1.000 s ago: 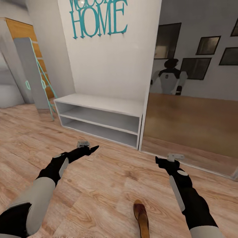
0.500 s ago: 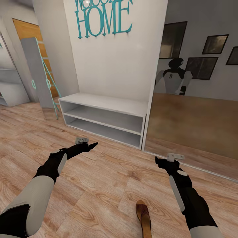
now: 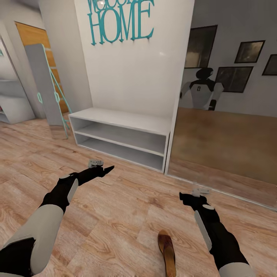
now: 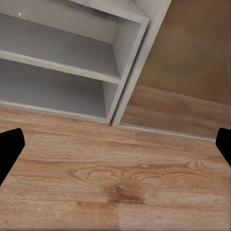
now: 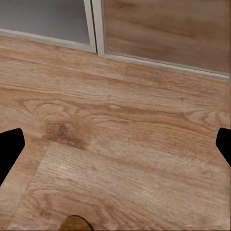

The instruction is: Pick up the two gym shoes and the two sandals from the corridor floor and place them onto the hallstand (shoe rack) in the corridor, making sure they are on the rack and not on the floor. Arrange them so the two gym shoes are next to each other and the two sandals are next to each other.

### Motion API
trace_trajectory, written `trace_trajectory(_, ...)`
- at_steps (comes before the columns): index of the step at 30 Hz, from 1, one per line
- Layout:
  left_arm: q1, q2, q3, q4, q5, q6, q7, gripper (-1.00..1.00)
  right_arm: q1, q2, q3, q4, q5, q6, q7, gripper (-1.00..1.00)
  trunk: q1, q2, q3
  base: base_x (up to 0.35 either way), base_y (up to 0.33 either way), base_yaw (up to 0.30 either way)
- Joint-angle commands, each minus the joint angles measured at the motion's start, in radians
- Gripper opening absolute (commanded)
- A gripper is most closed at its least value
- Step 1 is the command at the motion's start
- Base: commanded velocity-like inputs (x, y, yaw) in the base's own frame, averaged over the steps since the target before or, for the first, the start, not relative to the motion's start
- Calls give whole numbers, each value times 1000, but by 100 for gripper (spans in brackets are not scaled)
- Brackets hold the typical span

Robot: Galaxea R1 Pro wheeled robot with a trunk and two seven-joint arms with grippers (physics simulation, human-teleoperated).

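sandals: 1 in sight, brown w/ tan footbed (image 3: 167, 252), lying on the corridor floor (image 3: 127, 215) near the robot, between the arms, closer to the R forearm; its toe also shows at the edge of the R wrist view (image 5: 76, 223)
gym shoes: 0 seen from these views
hallstand: 1 pale grey-white unit (image 3: 121, 138), low two-tier bench base + tall back panel w/ teal "HOME" lettering (image 3: 120, 23); both shelf tiers bare; L wrist view looks at its R end (image 4: 72, 72)
mirror: 1 tall panel (image 3: 231, 115) just R of the hallstand, reflects the robot + dark picture frames
leaning board: 1 grey panel w/ teal trim (image 3: 44, 88) left of the hallstand
left gripper: (image 3: 104, 169) over bare floor in front of the hallstand, well apart from the sandal; wrist view has the 2 fingertips (image 4: 9, 144) at opposite edges, so spread wide, nothing between, touching nothing
right gripper: (image 3: 190, 195) over floor near the mirror's base, beyond the sandal, not touching it; fingertips (image 5: 9, 147) far apart in wrist view, wide, empty
floor: light wood planks, grain + a knot (image 5: 62, 132)
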Motion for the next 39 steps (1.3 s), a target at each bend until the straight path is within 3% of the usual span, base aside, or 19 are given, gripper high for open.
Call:
trace_trajectory(1,-1,-1,6,-1,-5,8,-7,100,0,0,2,14,-9,4,-7,100,-1,0,-1,-229,0,0)
trace_trajectory(4,-1,-1,6,-1,-5,8,-7,100,0,0,4,71,-13,-17,-6,100,-1,0,-1,-198,0,0)
trace_trajectory(12,-1,-2,6,-1,-5,8,-7,100,0,0,6,111,-12,-91,-7,100,-1,0,-1,-49,0,0)
trace_trajectory(39,-1,-2,6,0,-4,8,-7,100,0,0,6,138,-14,-103,-3,100,-1,0,-1,-3,0,0)
